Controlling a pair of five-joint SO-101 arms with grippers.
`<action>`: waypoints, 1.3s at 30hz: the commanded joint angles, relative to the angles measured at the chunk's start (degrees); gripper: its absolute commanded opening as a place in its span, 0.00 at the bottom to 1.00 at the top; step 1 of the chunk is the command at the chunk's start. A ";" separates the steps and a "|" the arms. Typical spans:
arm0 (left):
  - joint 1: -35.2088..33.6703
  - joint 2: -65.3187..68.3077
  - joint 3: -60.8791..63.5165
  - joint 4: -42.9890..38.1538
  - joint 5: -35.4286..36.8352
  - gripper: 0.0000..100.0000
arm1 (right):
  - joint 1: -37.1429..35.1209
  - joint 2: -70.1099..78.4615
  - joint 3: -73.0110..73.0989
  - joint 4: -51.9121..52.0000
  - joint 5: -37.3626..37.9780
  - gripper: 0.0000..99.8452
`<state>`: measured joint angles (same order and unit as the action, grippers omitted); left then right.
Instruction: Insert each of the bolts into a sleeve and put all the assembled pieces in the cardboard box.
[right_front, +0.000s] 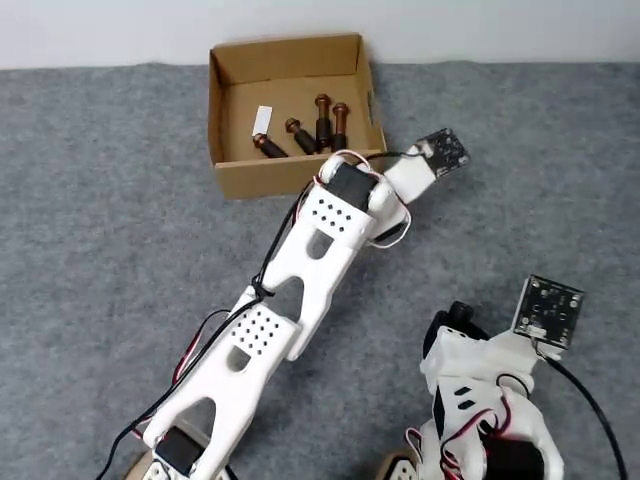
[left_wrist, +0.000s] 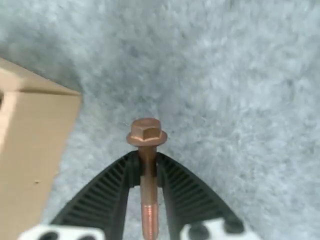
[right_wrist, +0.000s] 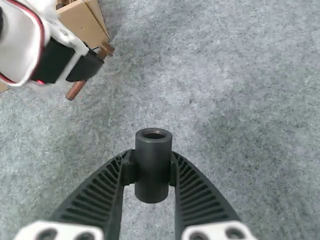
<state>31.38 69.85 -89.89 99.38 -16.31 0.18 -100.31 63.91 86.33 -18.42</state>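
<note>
High view: grey felt worktop (right_front: 90, 280), with an open brown cardboard box (right_front: 260, 180) at its far edge. Four dark-sleeved copper pieces (right_front: 322, 120) lie inside and look assembled, plus a small white slip (right_front: 262, 121). White left arm (right_front: 340, 215) is stretched out to just beside the box's near right corner. White right arm (right_front: 480, 400) is folded up near its base, well apart from the box.

Right wrist view: right jaws pinch a dark cylindrical metal sleeve (right_wrist: 153, 165) across its body, bore open toward the camera, over bare worktop.

Left wrist view: left jaws pinch a copper hex-head bolt (left_wrist: 148, 175) on the shank just under the head. The head points away from the wrist and the threaded end runs back between the jaws.

Bolt and sleeve are well apart, not yet mated.

Risks, my read:
- Bolt sits tilted relative to the bore, so the thread tip could catch the rim and jam, or lever the sleeve out.
- Thin shank, short contact; side load could swivel it.
- Threaded end faces the left wrist, so the jaws may foul the sleeve before the shank enters.
- Left arm is close to the box corner; a swing could shove the box.
</note>
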 joint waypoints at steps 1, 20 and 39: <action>-0.44 -11.69 -3.38 1.32 6.77 0.00 | 0.22 -0.22 -0.53 -0.57 0.09 0.01; -13.19 -70.77 51.82 1.14 10.46 0.00 | -0.57 -0.22 -0.53 -0.75 1.41 0.01; -26.64 -127.03 112.92 -22.07 19.78 0.00 | -18.59 -0.04 0.44 -1.63 2.11 0.01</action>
<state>8.26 -49.45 14.81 84.70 -0.13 -15.47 -100.31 64.79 86.15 -16.92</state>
